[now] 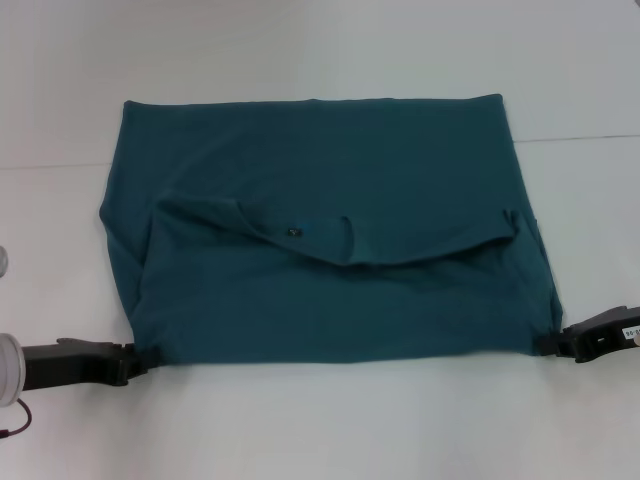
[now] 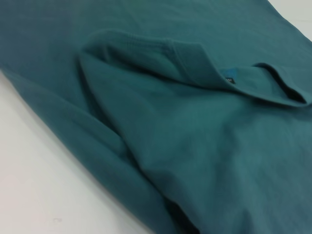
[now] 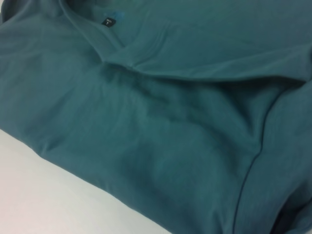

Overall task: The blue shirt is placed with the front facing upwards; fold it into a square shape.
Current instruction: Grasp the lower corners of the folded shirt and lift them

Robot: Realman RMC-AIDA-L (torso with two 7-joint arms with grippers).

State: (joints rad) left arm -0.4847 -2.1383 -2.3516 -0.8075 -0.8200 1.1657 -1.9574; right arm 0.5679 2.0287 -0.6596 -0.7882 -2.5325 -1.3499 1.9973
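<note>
on the white worktop (image 1: 320, 60) the blue shirt (image 1: 330, 300) lies folded into a wide rectangle, its collar and small dark neck label (image 1: 293, 231) on top. the left gripper (image 1: 138, 358) sits at its near left corner, the right gripper (image 1: 550, 342) at its near right corner; the right is most likely clenched on the cloth; whether the left is cannot be told.

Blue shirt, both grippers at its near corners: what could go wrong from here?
1. The left gripper and right gripper meet the blue shirt only at its corner tips; a thin pinch might slip mid-fold.
2. The collar layer lies curved and bunched, so creases could get locked in and spoil the square.
3. The shirt's left edge bulges wider than its right, so lifting both corners evenly may still leave a skewed fold.
</note>
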